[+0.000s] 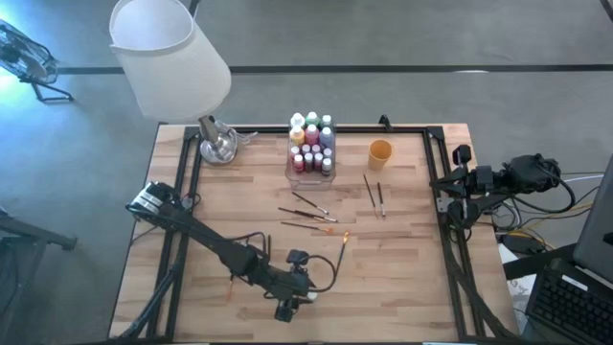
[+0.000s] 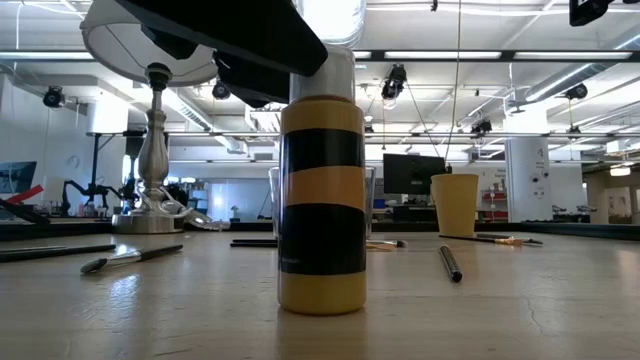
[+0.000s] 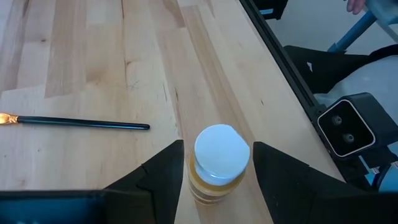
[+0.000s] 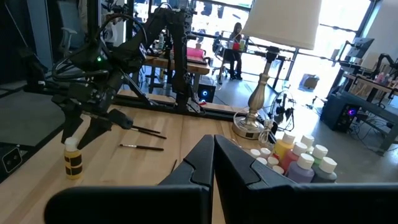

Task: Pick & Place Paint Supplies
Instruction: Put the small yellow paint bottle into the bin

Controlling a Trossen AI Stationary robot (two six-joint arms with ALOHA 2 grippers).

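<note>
Yellow bottle (image 3: 214,167) upright between left end effector (image 3: 217,171) fingers — spread wide, not gripping; right end effector (image 4: 213,163) closed, empty.

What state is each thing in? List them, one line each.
Yellow paint bottle: upright, capped, standing on the table between the left claw's fingers; contact cannot be told.
Left claw: open, straddling the bottle.
Right claw: shut, empty, parked at the table's right edge.
Clear box: packed with upright capped bottles.
Brushes: lying flat, scattered.
Orange cup: upright.
Lamp: standing.
</note>
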